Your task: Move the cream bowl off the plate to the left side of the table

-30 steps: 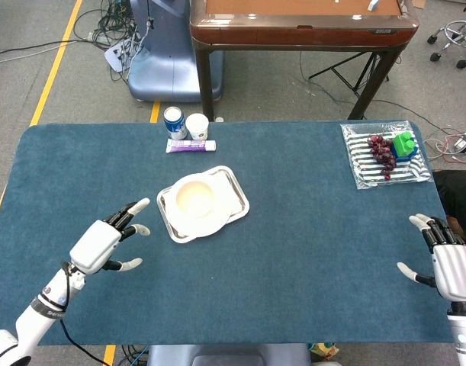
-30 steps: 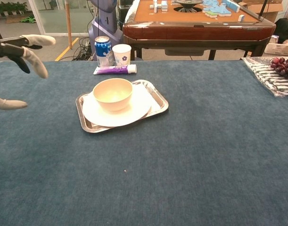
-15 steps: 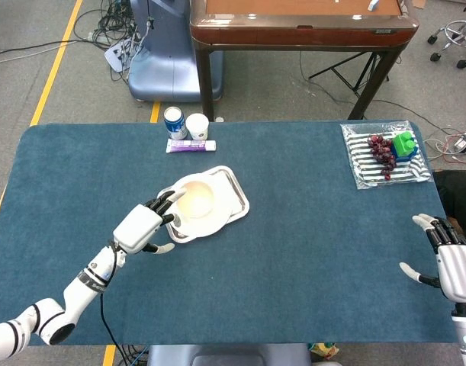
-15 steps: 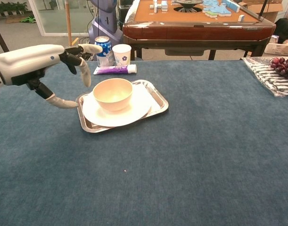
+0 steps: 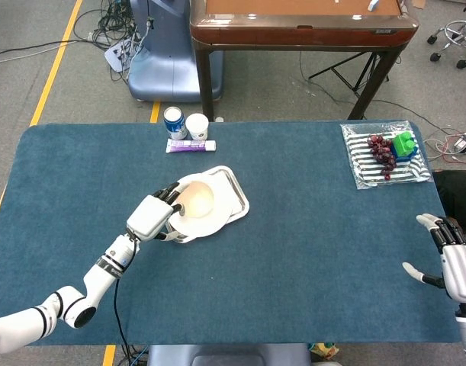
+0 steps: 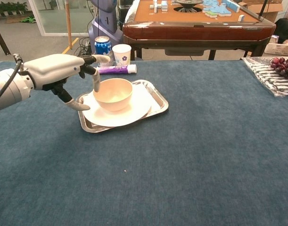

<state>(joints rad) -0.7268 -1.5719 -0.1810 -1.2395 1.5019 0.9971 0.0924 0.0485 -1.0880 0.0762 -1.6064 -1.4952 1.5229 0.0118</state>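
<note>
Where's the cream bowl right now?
In the head view the cream bowl sits left of table centre, on the white plate in the metal tray, with the left hand at its left side.

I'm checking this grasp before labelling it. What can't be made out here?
- Contact between left hand and round cream bowl: head view hides it behind the hand; chest view leaves it unclear.
- Right hand: cut by head view's edge, absent from chest view.
- Blue soda can label: too small.

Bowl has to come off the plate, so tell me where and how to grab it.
Grip the cream bowl at its open rim, from its left, where the left hand already sits. It stands upright on the plate, so a finger inside and thumb outside can pinch the wall.
</note>
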